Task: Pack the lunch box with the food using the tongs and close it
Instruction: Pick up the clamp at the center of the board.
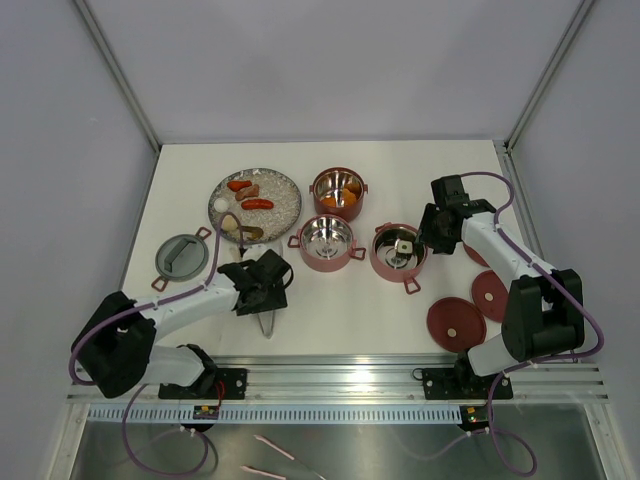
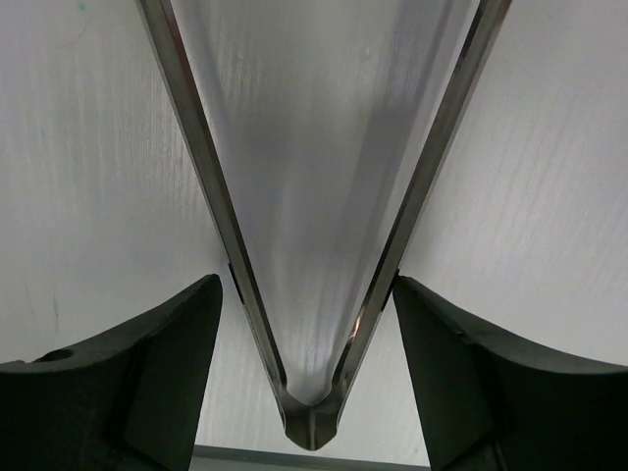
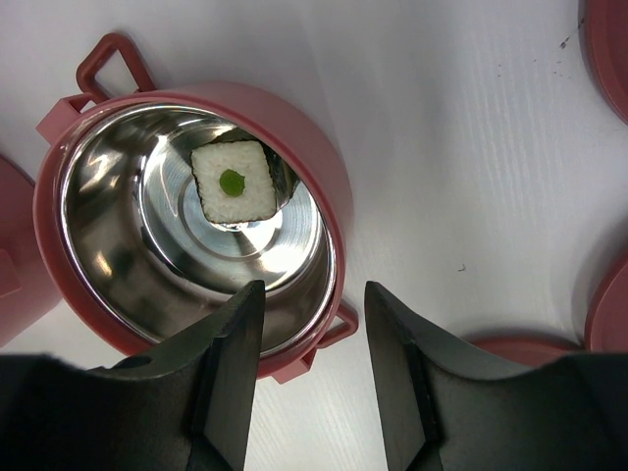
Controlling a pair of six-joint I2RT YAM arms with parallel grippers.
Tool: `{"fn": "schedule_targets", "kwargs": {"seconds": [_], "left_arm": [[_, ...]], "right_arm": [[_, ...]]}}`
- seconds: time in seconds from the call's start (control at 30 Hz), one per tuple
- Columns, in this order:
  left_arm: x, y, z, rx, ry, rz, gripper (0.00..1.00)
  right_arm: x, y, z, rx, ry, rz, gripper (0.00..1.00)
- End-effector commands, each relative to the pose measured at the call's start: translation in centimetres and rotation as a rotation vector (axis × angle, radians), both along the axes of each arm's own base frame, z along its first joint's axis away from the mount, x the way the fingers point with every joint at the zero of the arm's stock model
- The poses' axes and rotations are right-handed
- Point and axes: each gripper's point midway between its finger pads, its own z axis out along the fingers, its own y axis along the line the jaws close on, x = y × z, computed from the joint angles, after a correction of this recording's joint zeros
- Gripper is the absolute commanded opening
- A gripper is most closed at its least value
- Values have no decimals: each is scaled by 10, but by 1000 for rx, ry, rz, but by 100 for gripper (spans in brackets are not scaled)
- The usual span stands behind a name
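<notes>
Though two lunch box (image 1: pixel 328 266) tiers hold food (image 1: pixel 257 204), most sits on the plate (image 1: pixel 288 214); left fingers (image 2: pixel 147 373) loosely straddle the tongs (image 2: pixel 312 424), right fingers (image 3: pixel 196 392) gape empty.

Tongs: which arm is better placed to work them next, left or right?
Left. The left gripper straddles the tongs near their hinge, though I can't tell whether it is touching them. The right gripper hangs open and empty over a tier, well away from them.
</notes>
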Motion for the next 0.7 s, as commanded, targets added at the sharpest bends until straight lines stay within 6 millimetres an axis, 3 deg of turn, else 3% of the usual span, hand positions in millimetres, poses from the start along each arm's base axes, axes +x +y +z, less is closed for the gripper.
{"fn": "schedule_targets", "kwargs": {"seconds": [0.0,0.33,0.5,0.53,0.67], "left_arm": [[20,0,1,8,-100,54,74],[34,-4,-11,16,-139,67,73],[30,-5,-11,0,-130,66,45],[28,-4,-9,5,-125,59,35],[23,-8,14,-6,-129,6,19]], "right_arm": [[10,3,9,14,-43,14,53],[8,0,10,4,-39,10,53],[8,1,11,8,-43,9,53],[8,0,11,6,-42,7,53],[8,0,10,7,-40,6,53]]}}
